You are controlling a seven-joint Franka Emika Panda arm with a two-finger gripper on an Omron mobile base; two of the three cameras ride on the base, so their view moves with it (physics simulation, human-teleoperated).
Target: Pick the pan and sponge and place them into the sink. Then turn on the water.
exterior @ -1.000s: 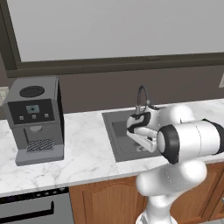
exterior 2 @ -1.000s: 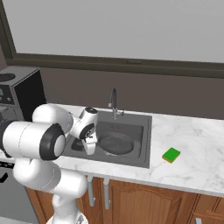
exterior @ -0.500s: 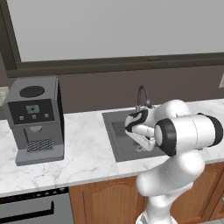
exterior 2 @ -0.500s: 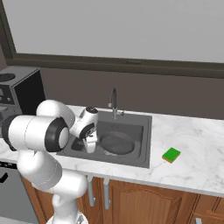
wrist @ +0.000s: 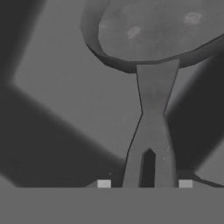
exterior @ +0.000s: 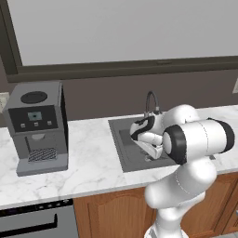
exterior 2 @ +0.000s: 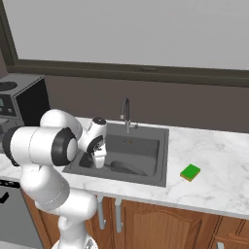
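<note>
- Reaching down into the sink (exterior 2: 163,160), the white arm holds its gripper (exterior 2: 99,161) low at the basin's left side, a little higher than it was half a second ago.
- Inside the sink lies the pan (wrist: 153,30), its round bowl toward the drain and its handle pointing back at the hand.
- Seen from the hand, the gripper's fingers (wrist: 103,184) stand apart on either side of the handle's looped end, not touching it, so the jaws look open and the pan looks released.
- Beside the sink, on the marble counter (exterior 2: 219,175) to its right, the green sponge (exterior 2: 190,171) sits untouched where it was.
- Behind the sink the faucet (exterior 2: 126,113) runs no water.
- Judging from this, the pan step is done; sponge and water remain.
</note>
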